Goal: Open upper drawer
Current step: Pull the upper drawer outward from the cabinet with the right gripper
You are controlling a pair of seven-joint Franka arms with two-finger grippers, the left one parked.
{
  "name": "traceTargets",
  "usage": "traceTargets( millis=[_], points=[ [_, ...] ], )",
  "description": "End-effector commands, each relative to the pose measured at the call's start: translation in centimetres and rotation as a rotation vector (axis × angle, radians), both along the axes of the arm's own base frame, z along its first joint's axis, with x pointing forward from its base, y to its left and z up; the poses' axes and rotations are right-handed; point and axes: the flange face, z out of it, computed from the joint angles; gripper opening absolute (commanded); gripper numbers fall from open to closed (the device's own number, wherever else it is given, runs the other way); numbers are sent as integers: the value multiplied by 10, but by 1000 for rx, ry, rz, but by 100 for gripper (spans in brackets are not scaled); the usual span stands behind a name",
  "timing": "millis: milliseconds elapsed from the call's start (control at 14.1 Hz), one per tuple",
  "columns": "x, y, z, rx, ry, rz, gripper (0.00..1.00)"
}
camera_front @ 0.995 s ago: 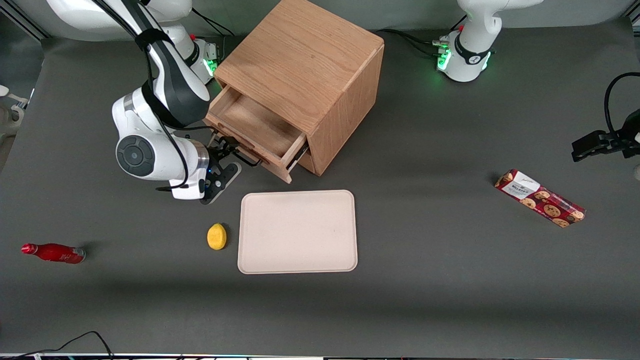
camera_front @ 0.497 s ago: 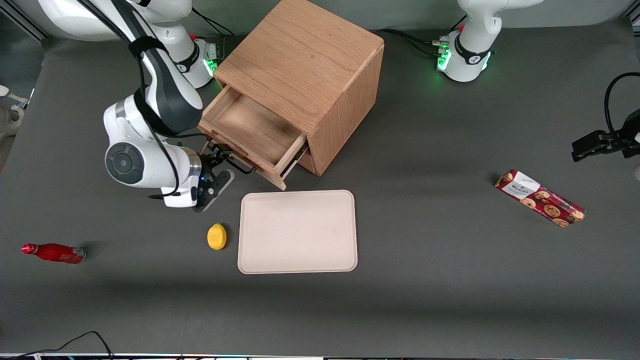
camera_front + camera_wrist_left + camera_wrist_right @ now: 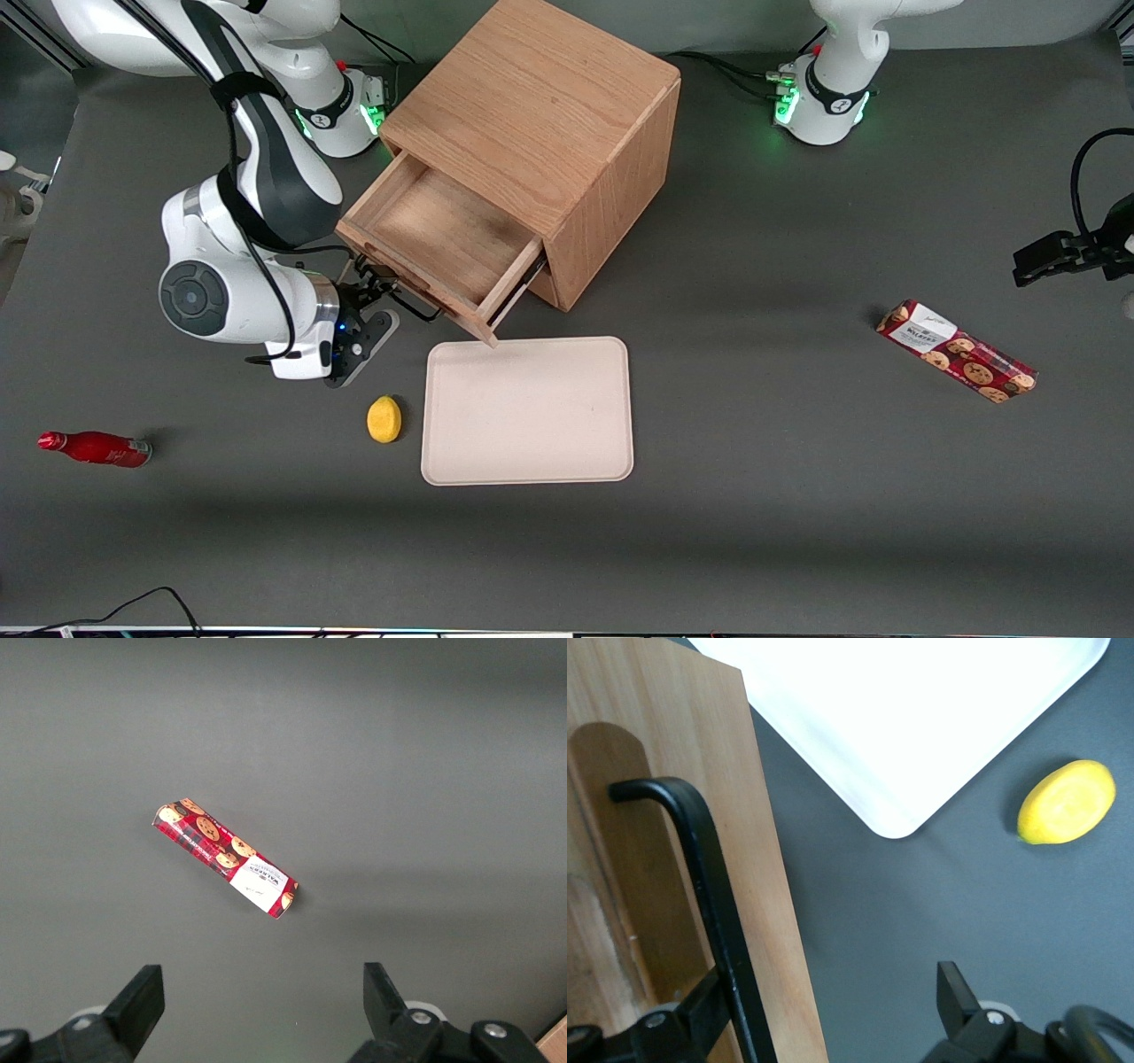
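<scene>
the upper drawer [image 3: 673, 868] shows its oak front panel with the thin black wire handle [image 3: 713, 904] crossing a recess in it. the gripper [image 3: 833, 1014] sits at that handle, one finger seemingly touching it, the other apart. just beside the drawer's edge lies a pale tray [image 3: 921, 718], near it a lemon [image 3: 1066, 803] on the dark table [image 3: 921, 921].

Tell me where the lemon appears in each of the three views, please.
Front view: the lemon lies on the table beside the beige tray, nearer to the camera than the gripper at the upper drawer.
Right wrist view: the lemon lies on the dark table close to the tray's rounded corner.
Left wrist view: the lemon is not in it; only a cookie pack shows.
Shared landmark: the tray.
</scene>
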Motion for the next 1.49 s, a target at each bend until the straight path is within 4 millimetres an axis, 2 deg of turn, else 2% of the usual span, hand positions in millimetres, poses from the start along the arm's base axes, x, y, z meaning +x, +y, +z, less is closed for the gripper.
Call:
traceTargets(
  millis=[0,355,710,1066,1421],
  points=[
    [13,-14,2,2,-24,34,100],
    [18,-24,-1,-17,-46,35,100],
    [24,-23,-17,-9,-50,30,100],
    [33,-26,-17,3,-69,44,100],
    [49,-41,-16,1,-93,61,100]
  ],
)
